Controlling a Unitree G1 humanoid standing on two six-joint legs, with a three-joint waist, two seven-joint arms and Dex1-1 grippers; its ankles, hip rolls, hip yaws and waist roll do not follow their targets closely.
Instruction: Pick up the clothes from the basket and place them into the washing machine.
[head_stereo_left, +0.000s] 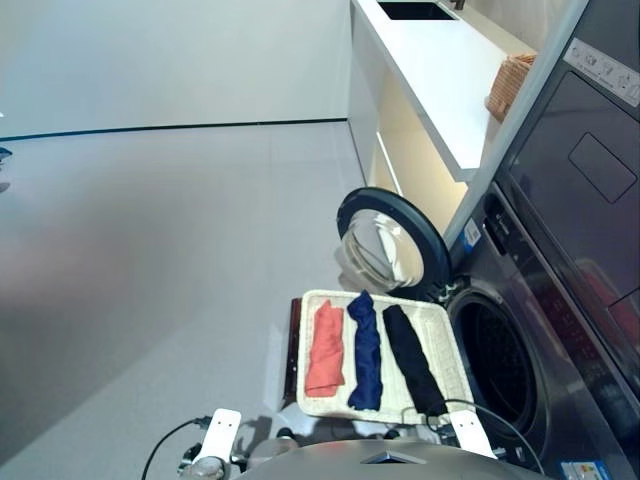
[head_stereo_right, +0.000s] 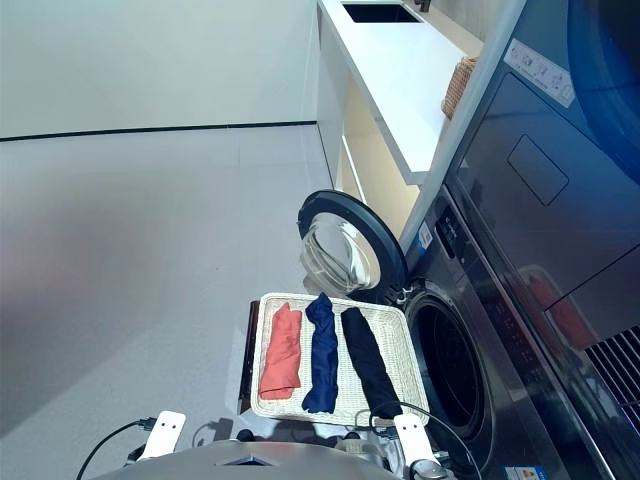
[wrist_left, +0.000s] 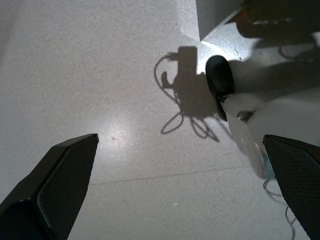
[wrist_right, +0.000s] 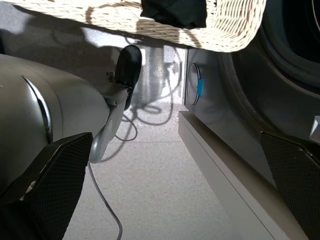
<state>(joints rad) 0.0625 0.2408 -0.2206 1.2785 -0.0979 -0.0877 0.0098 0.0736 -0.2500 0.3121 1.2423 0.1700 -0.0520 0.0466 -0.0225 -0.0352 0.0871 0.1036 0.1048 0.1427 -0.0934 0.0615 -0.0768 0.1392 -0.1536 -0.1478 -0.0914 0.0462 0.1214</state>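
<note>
**All three bundles in basket, both grippers empty**

While all three clothes lay in the basket (head_stereo_left: 455, 350), nothing was gripped. Coral-orange bundle (head_stereo_left: 325, 348) sat at the robot's left, navy blue bundle (head_stereo_left: 366, 351) in the middle, black bundle (head_stereo_left: 413, 359) on the right, nearest the machine. They lay side by side, roughly parallel, lengthwise front to back. Orange and navy nearly touched; the black one's near end reached the basket's front rim, also visible over the wicker edge in the right wrist view.

Basket sat on a dark stand just beside the washing machine (head_stereo_left: 560, 330), directly left of its open porthole (head_stereo_left: 497, 352). Door (head_stereo_left: 390, 243) was swung fully open, standing beyond the basket's far edge, glass bulge facing the camera.

Left gripper (wrist_left: 175, 200) hung low over bare floor (head_stereo_left: 150, 260), fingers spread wide apart, nothing between them. Right gripper (wrist_right: 175, 200) also hung low, below the basket's front corner and next to the machine's base, fingers spread wide, empty.

Further out: white counter (head_stereo_left: 440, 70) beyond the machine, with a small tan woven basket (head_stereo_left: 507, 85) on it against the machine's side.
</note>
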